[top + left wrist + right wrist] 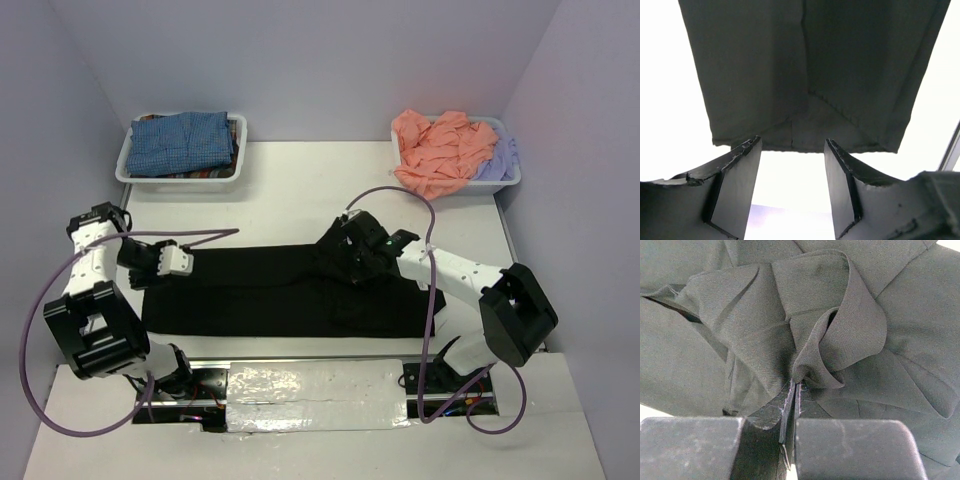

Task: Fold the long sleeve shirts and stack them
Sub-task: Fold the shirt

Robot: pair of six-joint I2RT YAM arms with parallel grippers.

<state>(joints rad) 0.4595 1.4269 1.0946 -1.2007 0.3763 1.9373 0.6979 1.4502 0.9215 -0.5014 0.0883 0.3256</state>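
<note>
I am working with both arms over the black shirt [270,295], which is lying as a long folded band across the near half of the table [290,190], running from left to right in front of my bases.

My left claw [188,262] is hovering at the shirt's left end, released: in the left wrist view its jaws are standing apart [792,146] with nothing between them, and the shirt's hem [755,65] is lying flat on the white table [670,100] just beyond the fingertips [751,146]. A seam is running up the cloth, and a triangular fold is showing near that hem.

My right claw [352,258] is sitting in from the shirt's edges, right of its middle, and is clenched on the cloth. In the right wrist view the jaws are pressing together [792,390] on a bunched pleat of the black fabric [715,315], which is puckering up into a loose curl just above the grip.

At the table's far left, a blue-checked shirt [185,140] is lying folded in the left bin [130,165]. At the far right, a salmon-pink shirt [440,150] is lying crumpled in the right bin [505,182], with a lavender shirt [497,160] beside it on the right.
</note>
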